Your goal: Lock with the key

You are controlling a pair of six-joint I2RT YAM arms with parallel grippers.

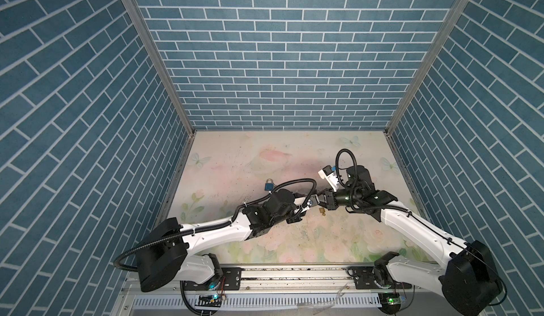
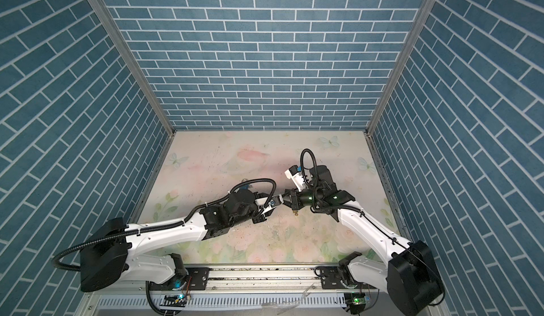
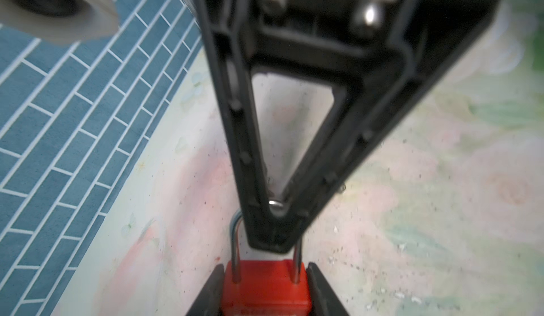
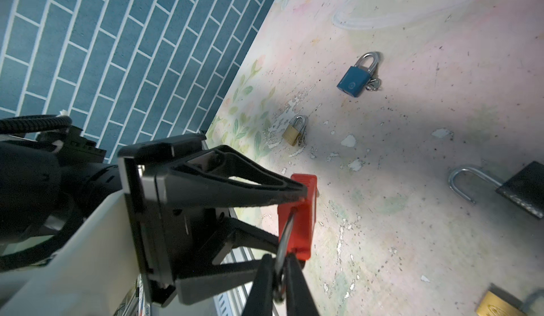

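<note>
Item, red padlock (image 3: 265, 288): left gripper (image 3: 266, 270) is clamping its body above the middle of the table (image 1: 265, 158), jaws partly apart, while right gripper (image 4: 279, 273) is pinching the shackle (image 3: 235, 241), jaws nearly closed.

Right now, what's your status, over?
Left gripper clamped on red padlock. Right gripper pinching its shackle. Blue padlock lies well apart, nothing blocking.

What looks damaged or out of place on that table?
The flowery table cover is chipped: white patches of peeled print lie near the small brass padlock. Farther off, a black padlock lies with its shackle swung open, unlike the closed blue padlock. The red padlock in the left tool looks intact.
</note>
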